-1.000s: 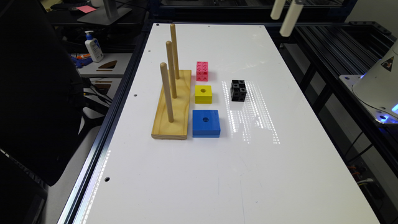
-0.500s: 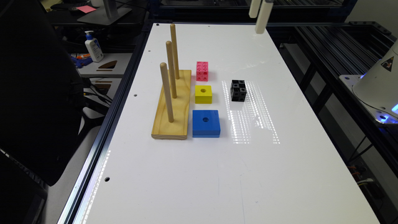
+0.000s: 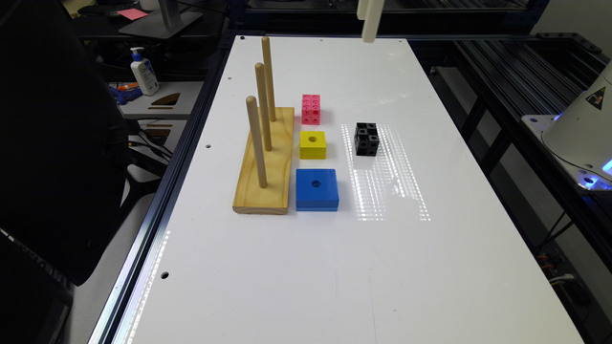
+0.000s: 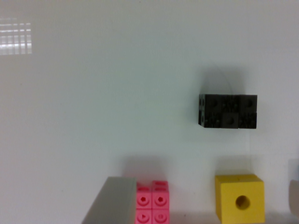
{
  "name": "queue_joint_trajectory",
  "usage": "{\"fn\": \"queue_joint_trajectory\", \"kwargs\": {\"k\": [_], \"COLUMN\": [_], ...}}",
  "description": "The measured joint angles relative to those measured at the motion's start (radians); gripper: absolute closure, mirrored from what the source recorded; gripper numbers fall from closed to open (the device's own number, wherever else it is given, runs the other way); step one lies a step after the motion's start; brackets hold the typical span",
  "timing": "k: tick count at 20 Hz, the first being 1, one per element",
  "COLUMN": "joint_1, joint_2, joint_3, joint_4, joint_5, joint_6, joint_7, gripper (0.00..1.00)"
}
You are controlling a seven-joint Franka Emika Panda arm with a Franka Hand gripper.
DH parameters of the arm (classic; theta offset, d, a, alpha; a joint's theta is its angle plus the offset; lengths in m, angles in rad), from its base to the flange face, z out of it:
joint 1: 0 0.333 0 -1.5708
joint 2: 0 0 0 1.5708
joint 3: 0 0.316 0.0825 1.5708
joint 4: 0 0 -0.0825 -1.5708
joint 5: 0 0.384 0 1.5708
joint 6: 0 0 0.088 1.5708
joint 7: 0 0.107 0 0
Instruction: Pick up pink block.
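The pink block point(image 3: 311, 109) lies on the white table point(image 3: 306, 267), at the far end of a row of blocks beside the wooden peg board point(image 3: 267, 167). In the wrist view the pink block point(image 4: 152, 204) sits at the picture's edge, partly cut off. My gripper point(image 3: 369, 33) hangs high over the table's far end, well above and beyond the pink block and touching nothing.
A yellow block point(image 3: 313, 145) and a blue block point(image 3: 316, 189) continue the row toward the near side. A black block point(image 3: 366, 138) stands apart toward the exterior view's right. Three upright pegs point(image 3: 260, 107) rise from the board. A blurred grey shape point(image 4: 112, 203) lies beside the pink block.
The gripper has travelled toward the exterior view's left along the table's far end. The blocks and peg board have not moved.
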Motion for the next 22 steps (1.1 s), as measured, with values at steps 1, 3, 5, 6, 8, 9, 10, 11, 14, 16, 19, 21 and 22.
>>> {"fn": "queue_joint_trajectory", "kwargs": {"k": [1, 3, 5, 6, 8, 9, 10, 11, 14, 16, 19, 21, 22], "joint_1": [-0.002, -0.003, -0.003, -0.003, -0.003, -0.003, -0.003, -0.003, -0.004, -0.013, -0.034, -0.041, -0.042], "joint_2": [0.018, 0.061, 0.100, 0.117, 0.142, 0.150, 0.153, 0.153, 0.153, 0.153, 0.153, 0.153, 0.153], "joint_3": [0.000, 0.001, 0.001, 0.001, 0.001, 0.001, 0.001, 0.001, 0.001, -0.004, -0.005, -0.005, -0.004], "joint_4": [0.020, 0.067, 0.106, 0.121, 0.143, 0.150, 0.152, 0.152, 0.153, 0.156, 0.159, 0.159, 0.159], "joint_5": [0.0000, 0.0000, 0.0000, 0.0000, 0.0000, 0.0000, 0.0000, 0.0000, -0.0006, -0.0049, -0.0051, -0.0051, -0.0051], "joint_6": [0.000, 0.000, 0.000, 0.000, 0.000, 0.000, 0.000, 0.000, 0.000, 0.000, 0.000, 0.000, 0.000], "joint_7": [-0.002, -0.002, -0.002, -0.002, -0.002, -0.002, -0.002, -0.002, -0.003, -0.013, -0.035, -0.043, -0.043], "gripper": [0.00, 0.00, 0.00, 0.00, 0.00, 0.00, 0.00, 0.00, 0.00, 0.00, 0.00, 0.00, 0.00]}}
